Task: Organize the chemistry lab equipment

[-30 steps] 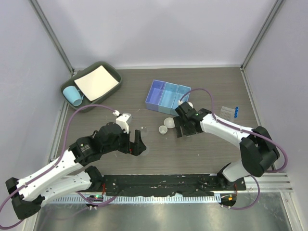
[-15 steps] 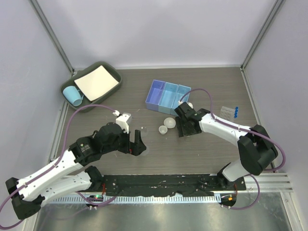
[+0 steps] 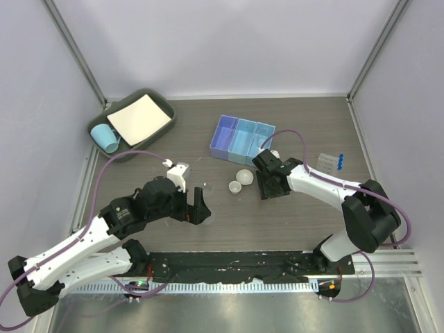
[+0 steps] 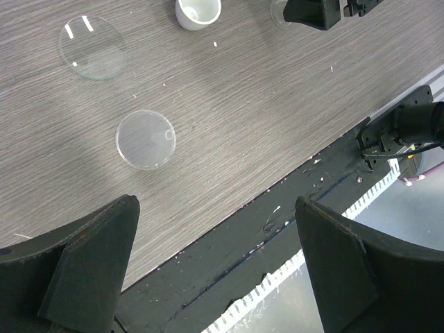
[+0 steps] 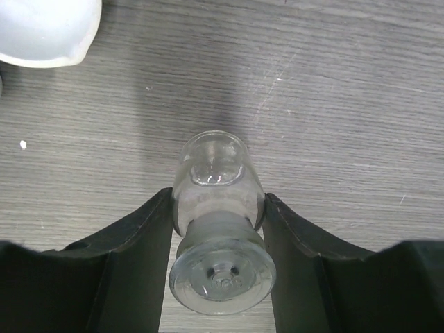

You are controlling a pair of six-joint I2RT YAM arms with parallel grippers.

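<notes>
The right arm (image 3: 326,186) reached across the table (image 3: 312,222), and in the overhead view its black wrist covered whatever lay beneath it. Only the wrist camera showed this: a small clear flask (image 5: 215,173) standing upright, top towards the lens and base on the table. The right gripper (image 5: 216,198) had a finger pressed against each flank of the flask.

The grey tray (image 3: 154,94) in the far left corner was mostly covered by a white sheet (image 3: 139,119), with a light-blue cup (image 3: 105,137) lying beside the sheet. The divided box (image 3: 223,135) sat just beyond the right gripper. The tube rack (image 3: 325,163) near the right wall was almost see-through; only its blue-capped tubes (image 3: 340,161) read clearly.

Two white dishes (image 3: 245,176) stood just left of the right gripper; the right wrist view cut one off at its top left corner. Two clear discs (image 4: 146,139) lay flat on the wood, faint against the grain. The left gripper (image 4: 214,208) hung above the table near them, jaws spread wide with nothing between.

Compared with a second earlier, the right gripper had shifted slightly to the right and its fingers had drawn in. The left arm, dishes, box and rack had not moved.
</notes>
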